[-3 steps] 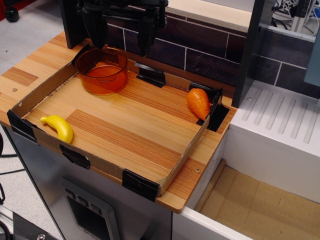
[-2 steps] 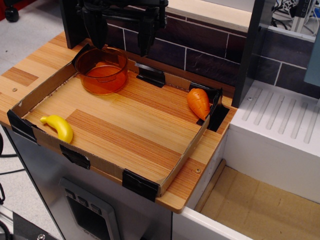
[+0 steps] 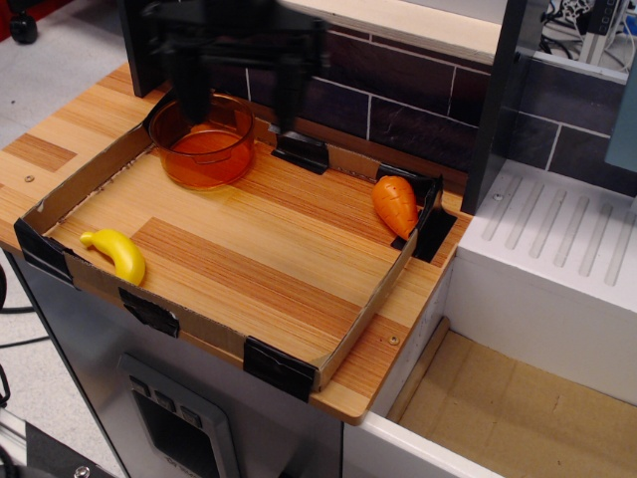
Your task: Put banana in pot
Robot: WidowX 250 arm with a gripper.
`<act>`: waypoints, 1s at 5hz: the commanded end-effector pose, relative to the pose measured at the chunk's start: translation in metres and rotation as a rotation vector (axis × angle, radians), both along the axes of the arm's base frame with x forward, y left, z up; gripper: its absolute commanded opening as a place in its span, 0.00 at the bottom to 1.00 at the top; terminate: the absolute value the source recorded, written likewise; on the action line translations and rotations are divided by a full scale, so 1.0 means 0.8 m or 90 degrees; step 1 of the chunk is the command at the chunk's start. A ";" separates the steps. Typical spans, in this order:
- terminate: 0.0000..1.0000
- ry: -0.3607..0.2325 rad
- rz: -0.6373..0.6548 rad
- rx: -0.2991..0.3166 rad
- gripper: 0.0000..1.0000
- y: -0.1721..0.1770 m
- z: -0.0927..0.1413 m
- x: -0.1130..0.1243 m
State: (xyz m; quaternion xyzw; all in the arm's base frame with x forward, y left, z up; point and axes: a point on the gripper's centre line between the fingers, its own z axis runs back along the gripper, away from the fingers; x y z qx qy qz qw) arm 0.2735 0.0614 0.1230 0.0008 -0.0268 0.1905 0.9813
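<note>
The yellow banana (image 3: 117,253) lies in the near left corner of the cardboard tray (image 3: 360,317). The translucent orange pot (image 3: 202,140) stands empty in the tray's far left corner. My gripper (image 3: 239,108) hangs open above the far edge of the tray, its left finger over the pot and its right finger beside the pot's right side. It holds nothing and is far from the banana. The gripper is blurred by motion.
An orange toy carrot (image 3: 395,204) lies in the tray's far right corner. Black tape marks the tray corners. A dark tiled wall (image 3: 418,110) runs behind. A white sink unit (image 3: 557,269) stands to the right, with a drop beyond the counter's right edge.
The gripper has come down a little over the pot and the tray's far edge. The banana, pot and carrot have not moved.
</note>
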 end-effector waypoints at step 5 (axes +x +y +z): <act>0.00 -0.059 0.340 -0.042 1.00 0.102 -0.094 -0.029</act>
